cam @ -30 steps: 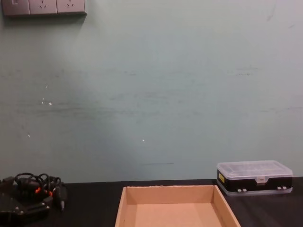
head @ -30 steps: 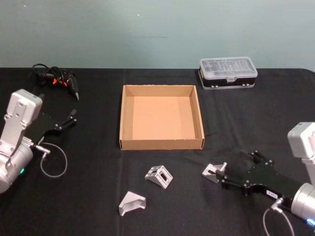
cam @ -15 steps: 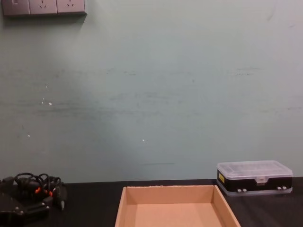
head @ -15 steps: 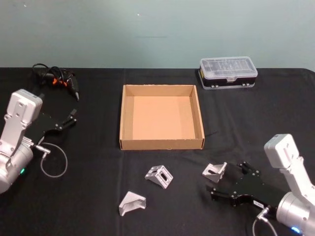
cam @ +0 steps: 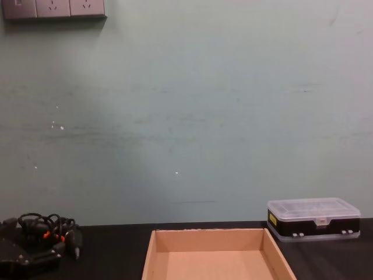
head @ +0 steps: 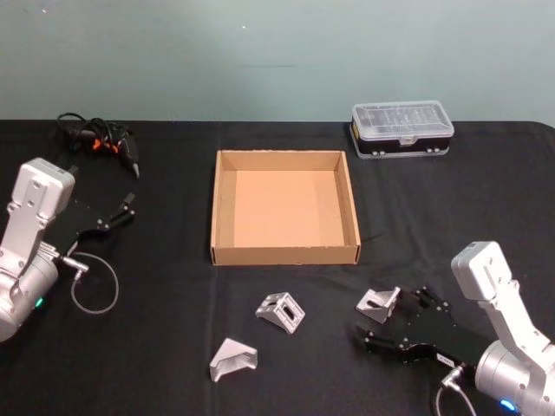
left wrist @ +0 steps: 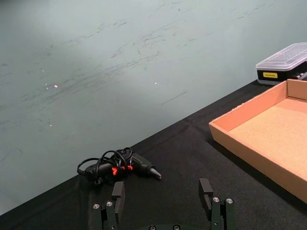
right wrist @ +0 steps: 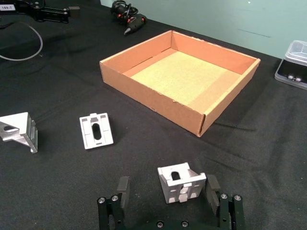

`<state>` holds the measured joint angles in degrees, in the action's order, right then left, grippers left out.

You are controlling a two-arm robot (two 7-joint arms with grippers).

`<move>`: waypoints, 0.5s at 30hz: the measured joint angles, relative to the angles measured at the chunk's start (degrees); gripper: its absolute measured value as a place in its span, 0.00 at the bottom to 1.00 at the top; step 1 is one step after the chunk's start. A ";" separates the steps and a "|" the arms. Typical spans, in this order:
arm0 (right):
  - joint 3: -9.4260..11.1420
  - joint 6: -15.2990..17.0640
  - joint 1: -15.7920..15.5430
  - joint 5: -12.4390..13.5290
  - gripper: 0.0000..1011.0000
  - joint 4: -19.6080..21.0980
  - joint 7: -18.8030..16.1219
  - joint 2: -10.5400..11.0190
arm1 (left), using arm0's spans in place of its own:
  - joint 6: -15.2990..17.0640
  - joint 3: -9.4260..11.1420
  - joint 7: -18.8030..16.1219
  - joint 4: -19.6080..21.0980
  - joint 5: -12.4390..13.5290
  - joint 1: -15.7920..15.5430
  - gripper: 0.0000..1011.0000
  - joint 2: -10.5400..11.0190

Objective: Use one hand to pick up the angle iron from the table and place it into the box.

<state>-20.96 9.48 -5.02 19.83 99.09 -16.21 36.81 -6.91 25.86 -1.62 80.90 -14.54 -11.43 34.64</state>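
the left arm runs off the head view at 9 o'clock, and the right arm leaves it at 5 o'clock. the chest view cuts the box point(cam: 150, 256) across its floor, so its near wall and the ground in front of it are hidden there. a corded tool point(head: 100, 141) at 10 o'clock of the box is a dark tangle with orange marks; it is a hot glue gun.

the left gripper point(head: 127, 209) hangs at 9 o'clock of the box, well apart from it, jaws spread wide with only air between them. a cable loop point(head: 94, 282) lies on the table point(head: 173, 295) just beside its arm. the right gripper point(head: 390, 314) sits low at 5 o'clock of the box, jaws spread as well, and the rightmost angle iron point(right wrist: 181, 183) stands on the table between its fingers point(right wrist: 122, 186). on one side the gap is plain. on the other the metal is just beside the pad, and whether the two touch cannot be told. the piece rests on the tabletop, not lifted.

the leftmost angle iron point(head: 232, 358) lies at 7 o'clock of the box and the middle angle iron point(head: 279, 311) at 6 o'clock, apart from each other and from the cardboard. bare black tabletop runs between the rightmost angle iron and the box's near wall. the box is open on top, its tan floor bare from wall to wall. a black case with a clear lid point(head: 401, 128) stands at 1 o'clock of the box, near the table's far edge.
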 joint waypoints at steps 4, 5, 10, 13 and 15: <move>0.00 -0.02 -0.05 0.01 0.99 0.05 0.01 0.11 | 0.00 0.00 0.00 0.00 0.00 0.00 1.00 0.00; 0.00 -0.03 -0.06 0.02 0.99 0.06 0.01 0.13 | 0.00 0.00 0.00 0.00 0.00 0.00 1.00 0.00; 0.01 -0.06 -0.13 0.09 0.95 0.18 0.01 0.23 | 0.00 0.00 0.00 0.00 0.00 0.00 1.00 0.00; 0.02 -0.08 -0.15 0.14 0.88 0.23 0.02 0.28 | 0.00 0.00 0.00 0.00 0.00 0.00 1.00 0.00; 0.04 -0.09 -0.16 0.17 0.83 0.26 0.04 0.31 | 0.00 0.00 0.00 0.00 0.00 0.00 1.00 0.00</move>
<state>-20.92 9.39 -5.18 20.00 99.35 -16.17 37.12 -6.91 25.86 -1.62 80.90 -14.55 -11.43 34.65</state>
